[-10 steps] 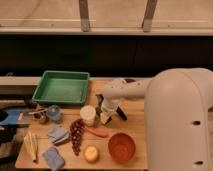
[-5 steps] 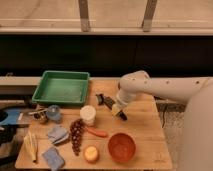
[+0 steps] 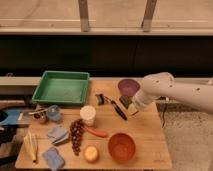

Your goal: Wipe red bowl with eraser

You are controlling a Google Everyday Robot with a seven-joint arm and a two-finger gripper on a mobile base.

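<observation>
Hovering right of centre, the gripper [image 3: 131, 103] is closed tight beside the eraser [image 3: 125, 100]; whether it holds it is unclear.
Likely a light, stiff block: pinch across its long sides.

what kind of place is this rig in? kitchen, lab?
Probably a lab or office test area: a wooden table staged with a green tray and red bowl, below big windows. The gripper sits shut beside the purple bowl.

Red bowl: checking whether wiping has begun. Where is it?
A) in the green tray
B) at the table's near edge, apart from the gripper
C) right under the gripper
B: the red bowl sits at the near edge of the table, while the gripper is farther back, beside the purple bowl.
</observation>
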